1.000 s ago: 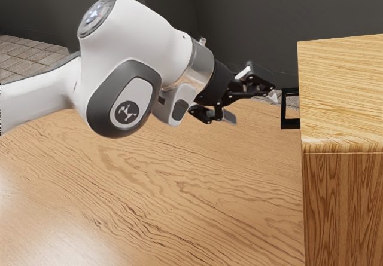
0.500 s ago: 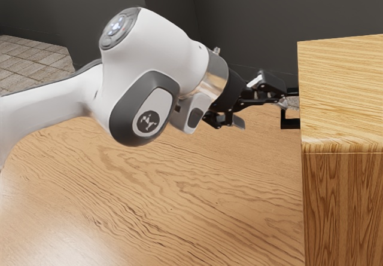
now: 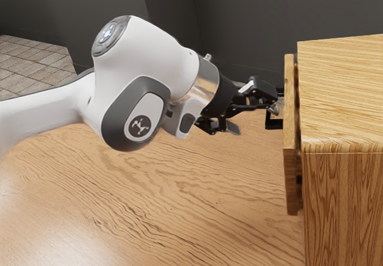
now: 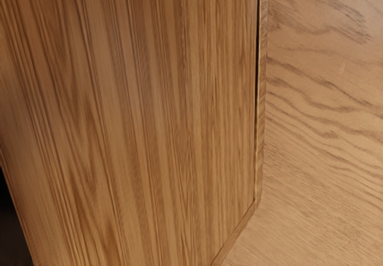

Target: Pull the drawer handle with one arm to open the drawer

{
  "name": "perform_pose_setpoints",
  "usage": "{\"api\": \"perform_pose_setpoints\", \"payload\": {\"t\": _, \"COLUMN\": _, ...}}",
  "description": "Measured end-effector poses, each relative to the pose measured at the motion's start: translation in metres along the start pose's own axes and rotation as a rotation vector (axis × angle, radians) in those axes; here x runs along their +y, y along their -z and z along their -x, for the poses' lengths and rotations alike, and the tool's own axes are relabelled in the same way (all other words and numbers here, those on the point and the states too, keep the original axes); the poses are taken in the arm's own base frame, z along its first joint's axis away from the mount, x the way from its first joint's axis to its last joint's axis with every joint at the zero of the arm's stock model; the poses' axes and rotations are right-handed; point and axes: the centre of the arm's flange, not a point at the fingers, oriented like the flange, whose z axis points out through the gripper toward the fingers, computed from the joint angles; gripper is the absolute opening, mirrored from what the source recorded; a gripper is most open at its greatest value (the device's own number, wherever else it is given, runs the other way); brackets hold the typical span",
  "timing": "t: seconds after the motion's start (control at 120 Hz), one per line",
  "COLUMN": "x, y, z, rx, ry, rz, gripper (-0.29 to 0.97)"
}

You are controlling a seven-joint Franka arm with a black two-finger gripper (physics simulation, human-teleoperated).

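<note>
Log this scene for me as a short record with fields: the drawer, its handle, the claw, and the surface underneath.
drawer: drawer front stands slightly out from the cabinet, partly open
handle: black handle on the drawer front, facing the arm
claw: claw is at the handle; grip cannot be read
surface: wooden table
task state: opening begun, drawer not far out

Exterior view: drawer front point(image 3: 291, 134) juts from cabinet point(image 3: 341, 86) at end effector's point(image 3: 270, 100) 3 o'clock, blocking that way. Bare desk point(image 3: 149, 206) lies open from 6 through 9 o'clock.
</note>
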Motion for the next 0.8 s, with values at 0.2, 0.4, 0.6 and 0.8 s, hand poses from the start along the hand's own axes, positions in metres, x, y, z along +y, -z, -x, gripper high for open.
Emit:
{"api": "perform_pose_setpoints", "payload": {"t": 0.2, "x": 0.017, "y": 0.007, "z": 0.004, "rx": 0.015, "ry": 0.023, "rz": -0.006, "gripper": 0.68}}
{"api": "perform_pose_setpoints", "payload": {"t": 0.4, "x": 0.029, "y": 0.013, "z": 0.003, "rx": 0.035, "ry": 0.038, "rz": -0.017, "gripper": 0.67}}
{"api": "perform_pose_setpoints", "payload": {"t": 0.6, "x": 0.044, "y": 0.022, "z": 0.007, "rx": 0.043, "ry": 0.053, "rz": -0.024, "gripper": 0.66}}
{"api": "perform_pose_setpoints", "payload": {"t": 0.8, "x": 0.064, "y": 0.028, "z": 0.014, "rx": 0.045, "ry": 0.078, "rz": -0.025, "gripper": 0.68}}
